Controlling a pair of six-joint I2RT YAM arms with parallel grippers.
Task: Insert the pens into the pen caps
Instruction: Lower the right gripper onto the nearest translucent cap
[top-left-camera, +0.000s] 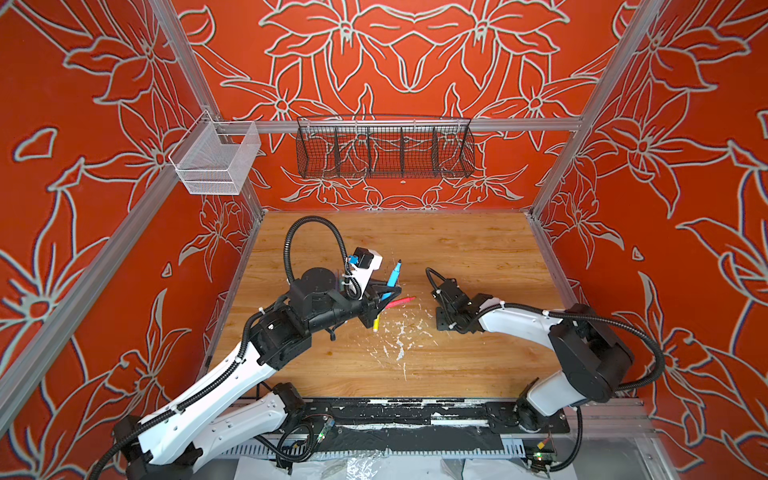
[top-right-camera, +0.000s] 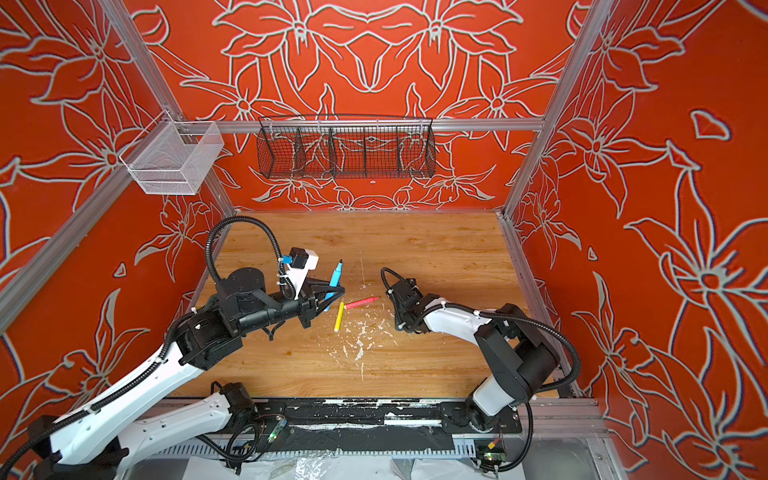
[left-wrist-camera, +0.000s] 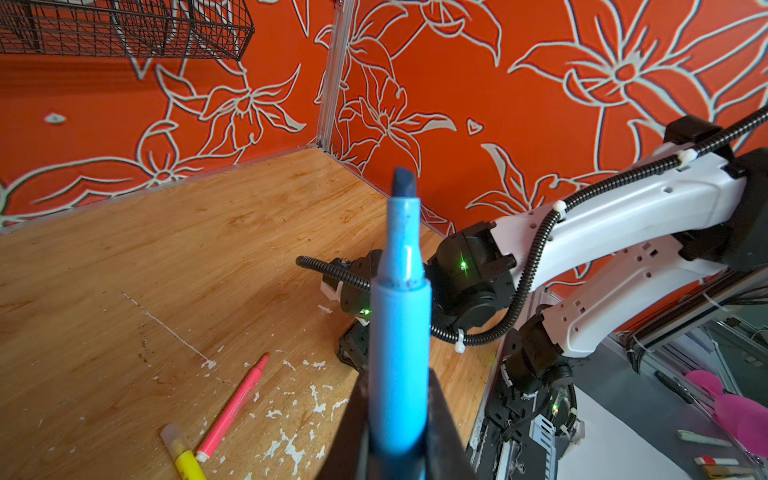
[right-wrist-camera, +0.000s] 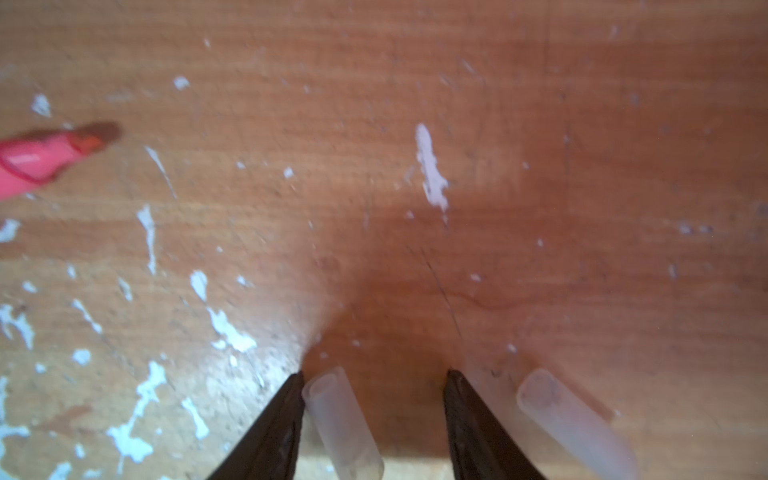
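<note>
The right gripper (right-wrist-camera: 375, 372), half open and empty, has 1 small clear plastic cap (right-wrist-camera: 343, 424) lying between its jaws, pointing the same way as them.

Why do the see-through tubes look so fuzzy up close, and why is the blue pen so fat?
Right wrist view: everything is soft, the clear cap between the right pincer tips, the second cap and the pink pen, and a shadow lies ahead of the pincer. Left wrist view: the blue pen sits at the lens, so it looks swollen and soft-edged.
</note>
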